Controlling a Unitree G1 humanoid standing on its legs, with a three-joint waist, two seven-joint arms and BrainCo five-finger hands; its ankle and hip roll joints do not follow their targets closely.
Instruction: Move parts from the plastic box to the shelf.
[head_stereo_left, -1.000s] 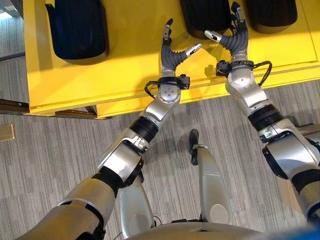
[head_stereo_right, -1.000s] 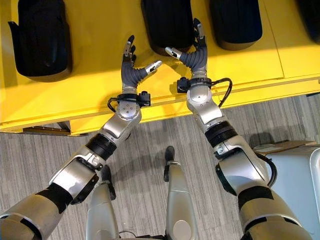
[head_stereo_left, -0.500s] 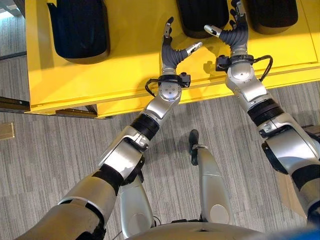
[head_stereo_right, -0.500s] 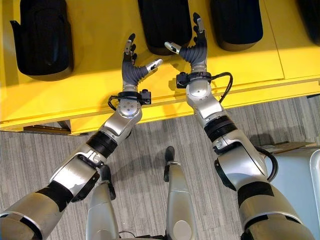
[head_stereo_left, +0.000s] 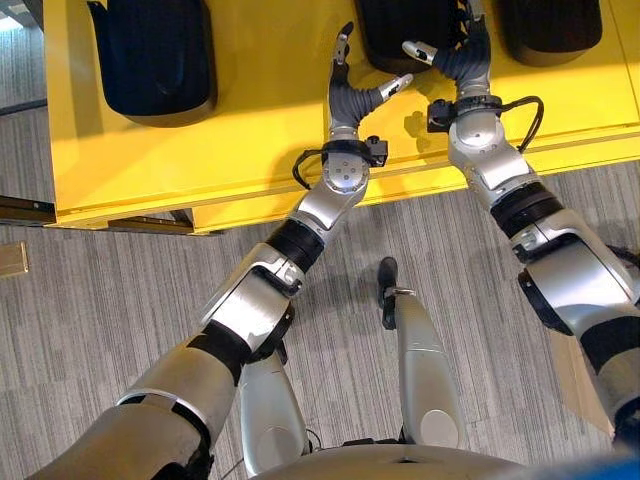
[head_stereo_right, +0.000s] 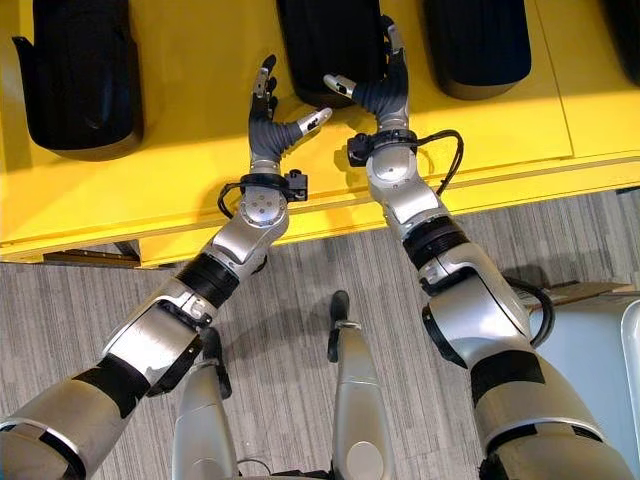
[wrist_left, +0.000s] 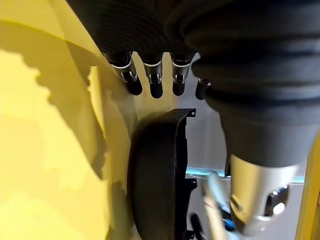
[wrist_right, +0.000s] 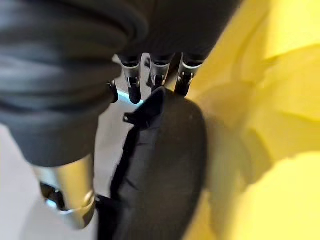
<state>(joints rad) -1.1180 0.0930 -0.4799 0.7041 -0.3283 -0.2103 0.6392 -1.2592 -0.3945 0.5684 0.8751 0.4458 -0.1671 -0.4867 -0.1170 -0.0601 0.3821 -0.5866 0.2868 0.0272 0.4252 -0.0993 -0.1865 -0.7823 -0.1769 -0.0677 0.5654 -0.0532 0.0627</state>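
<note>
Four black curved parts lie on the yellow shelf (head_stereo_right: 180, 150). The middle part (head_stereo_right: 330, 40) is between my two hands. My left hand (head_stereo_right: 268, 130) hovers open just left of its near end, fingers straight, thumb pointing toward the part. My right hand (head_stereo_right: 383, 95) is open at the part's near right corner, fingers along its right side and thumb over its front edge. The left wrist view shows the same part (wrist_left: 155, 180) past the straight fingers (wrist_left: 150, 85). In the right wrist view the part (wrist_right: 160, 180) lies just beyond the fingertips (wrist_right: 155, 75). Neither hand holds anything.
Another black part (head_stereo_right: 75, 60) lies at the shelf's far left and two more (head_stereo_right: 478, 40) right of the middle part. A pale plastic box (head_stereo_right: 600, 350) stands on the striped carpet at lower right. The shelf's front edge (head_stereo_right: 330, 215) crosses under both wrists.
Both hands have reached farther over the shelf toward the middle part. They stay open, and the parts have not moved.
</note>
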